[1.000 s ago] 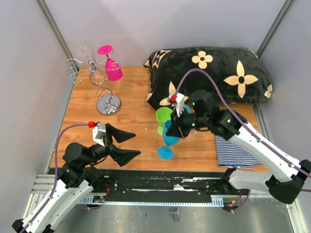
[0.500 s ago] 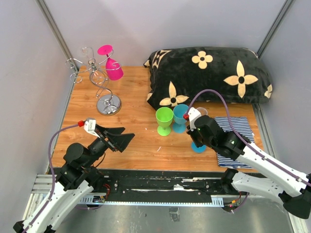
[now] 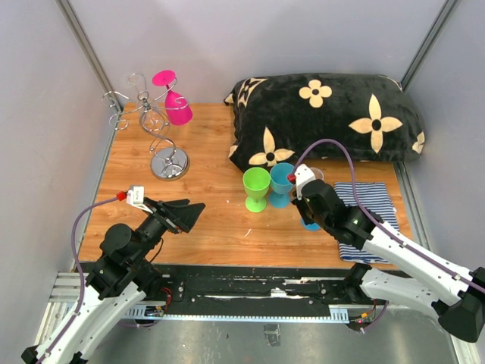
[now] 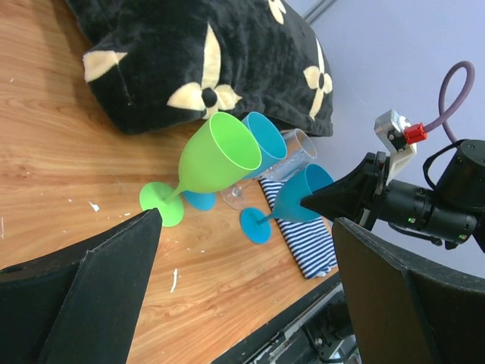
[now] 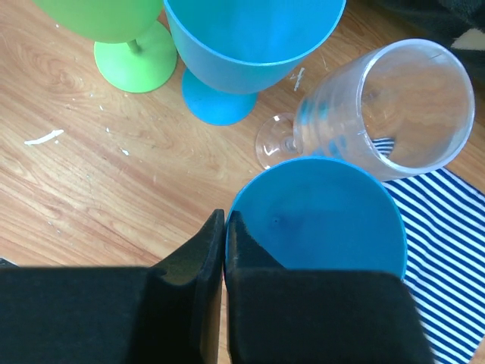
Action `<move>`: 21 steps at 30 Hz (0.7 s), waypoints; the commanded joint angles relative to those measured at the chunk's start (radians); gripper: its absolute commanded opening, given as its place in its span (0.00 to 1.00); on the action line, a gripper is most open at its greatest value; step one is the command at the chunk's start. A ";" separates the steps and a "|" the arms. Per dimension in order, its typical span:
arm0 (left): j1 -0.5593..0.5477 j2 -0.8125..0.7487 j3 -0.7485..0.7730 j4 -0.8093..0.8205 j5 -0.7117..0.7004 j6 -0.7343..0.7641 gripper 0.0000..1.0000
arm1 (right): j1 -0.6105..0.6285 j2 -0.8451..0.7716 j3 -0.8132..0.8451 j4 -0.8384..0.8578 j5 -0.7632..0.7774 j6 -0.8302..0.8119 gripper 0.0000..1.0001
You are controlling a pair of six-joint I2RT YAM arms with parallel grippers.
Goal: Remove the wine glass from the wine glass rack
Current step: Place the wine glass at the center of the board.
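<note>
At the bottom left of the overhead view the left claw (image 3: 193, 215) is held wide apart with nothing in it, high over the table (image 3: 220, 239) and aimed towards the upper right. At the lower right the right claw (image 5: 225, 220) is closed on the rim of a blue glass (image 5: 318, 212) that stands by a striped cloth (image 5: 436, 227). A green glass (image 3: 256, 182) and two others are grouped in front of a dark flowered pillow (image 3: 333, 114).

The step in hand is judged to be the setting down of the blue glass, not the reach to the rack (image 3: 170, 162), which stands at the upper left, well apart from both claws. The open left claw is the better placed for it. It should be swung round towards the upper left and raised, so that the wire arms are not brushed and the light stand is not tipped. The bowl should be gripped gently across its width, then the foot slid out along the hook's open side, not pulled straight down.

The pink wine glass (image 3: 177, 111) hangs by its foot from a top hook. It is upside down: the foot is uppermost, the bowl below with its mouth facing downwards. Its long axis runs steeply, leaning slightly, the bowl shifted towards the lower right. What may be a clear glass (image 3: 137, 82) hangs beside it; this cannot be told for certain.
</note>
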 commanded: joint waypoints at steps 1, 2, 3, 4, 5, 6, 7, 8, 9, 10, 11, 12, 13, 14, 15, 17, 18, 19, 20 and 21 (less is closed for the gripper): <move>-0.002 -0.009 0.032 0.014 -0.034 -0.008 1.00 | -0.041 -0.002 -0.016 0.027 -0.043 0.213 0.15; -0.002 -0.009 0.032 0.014 -0.036 -0.007 1.00 | -0.061 -0.005 -0.016 0.028 -0.073 0.307 0.05; -0.002 -0.009 0.032 0.015 -0.035 -0.004 1.00 | -0.082 -0.008 -0.019 0.028 -0.104 0.334 0.04; -0.002 -0.009 0.033 0.015 -0.036 -0.002 1.00 | -0.102 -0.009 -0.023 0.028 -0.138 0.347 0.06; -0.002 -0.007 0.033 0.014 -0.037 -0.004 1.00 | -0.123 -0.010 -0.024 0.025 -0.166 0.357 0.07; -0.002 -0.007 0.032 0.013 -0.038 -0.005 1.00 | -0.141 -0.008 -0.021 0.017 -0.191 0.366 0.07; -0.002 -0.006 0.032 0.010 -0.040 -0.008 1.00 | -0.158 -0.006 -0.019 0.008 -0.212 0.371 0.08; -0.002 -0.004 0.032 0.007 -0.042 -0.011 1.00 | -0.166 -0.004 -0.014 -0.001 -0.227 0.370 0.08; -0.002 -0.004 0.033 0.005 -0.043 -0.014 1.00 | -0.170 -0.001 -0.011 -0.006 -0.231 0.364 0.09; -0.003 -0.004 0.033 0.002 -0.044 -0.016 1.00 | -0.170 0.002 -0.006 -0.014 -0.229 0.355 0.09; -0.002 -0.004 0.031 0.001 -0.043 -0.016 1.00 | -0.170 0.005 0.002 -0.023 -0.222 0.349 0.11; -0.002 -0.004 0.030 0.000 -0.042 -0.016 1.00 | -0.171 0.008 0.007 -0.031 -0.215 0.343 0.14; -0.002 -0.004 0.030 -0.001 -0.042 -0.016 1.00 | -0.171 0.011 0.016 -0.040 -0.211 0.333 0.20; -0.002 -0.004 0.030 -0.001 -0.043 -0.015 1.00 | -0.170 0.014 0.028 -0.048 -0.205 0.319 0.26; -0.002 -0.004 0.030 0.000 -0.044 -0.015 1.00 | -0.171 0.019 0.041 -0.058 -0.201 0.311 0.27; -0.002 -0.003 0.032 0.000 -0.045 -0.015 1.00 | -0.170 0.023 0.070 -0.075 -0.211 0.289 0.28; -0.002 -0.002 0.032 -0.001 -0.048 -0.015 1.00 | -0.171 0.023 0.085 -0.081 -0.218 0.280 0.31; -0.003 -0.001 0.032 -0.001 -0.049 -0.015 1.00 | -0.170 0.021 0.101 -0.089 -0.222 0.272 0.36; -0.002 0.000 0.032 -0.002 -0.052 -0.014 1.00 | -0.170 0.018 0.118 -0.097 -0.223 0.266 0.38; -0.002 0.002 0.033 -0.008 -0.055 -0.015 1.00 | -0.170 0.016 0.136 -0.106 -0.223 0.259 0.41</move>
